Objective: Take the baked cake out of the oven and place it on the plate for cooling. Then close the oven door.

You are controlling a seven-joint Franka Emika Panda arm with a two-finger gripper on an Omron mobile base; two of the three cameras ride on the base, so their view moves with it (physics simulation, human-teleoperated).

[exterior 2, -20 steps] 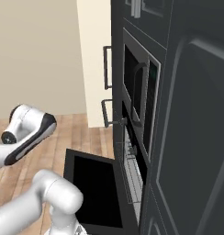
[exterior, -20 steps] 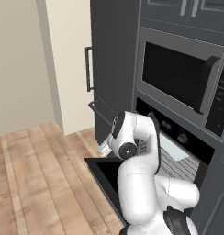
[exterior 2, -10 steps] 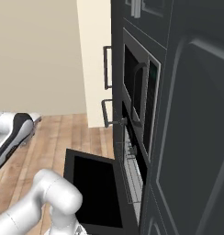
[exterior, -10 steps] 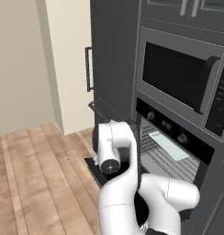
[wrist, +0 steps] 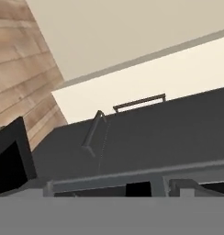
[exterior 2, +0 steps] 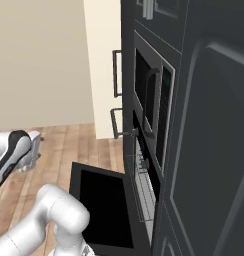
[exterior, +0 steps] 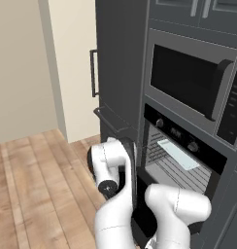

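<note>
Oven [exterior: 181, 155], black, built-in, at centre right of the left base frame below the microwave [exterior: 193, 82]; wire racks visible inside. Oven door [exterior 2: 101, 205] swung down flat, lower centre of the right base frame. Cake and plate: not located. Arm folded low in front of the opening. End effector: jaws wide apart, holding nothing. Progress, judged: door opened only; cake retrieval, plating and door closing all remain.
</note>
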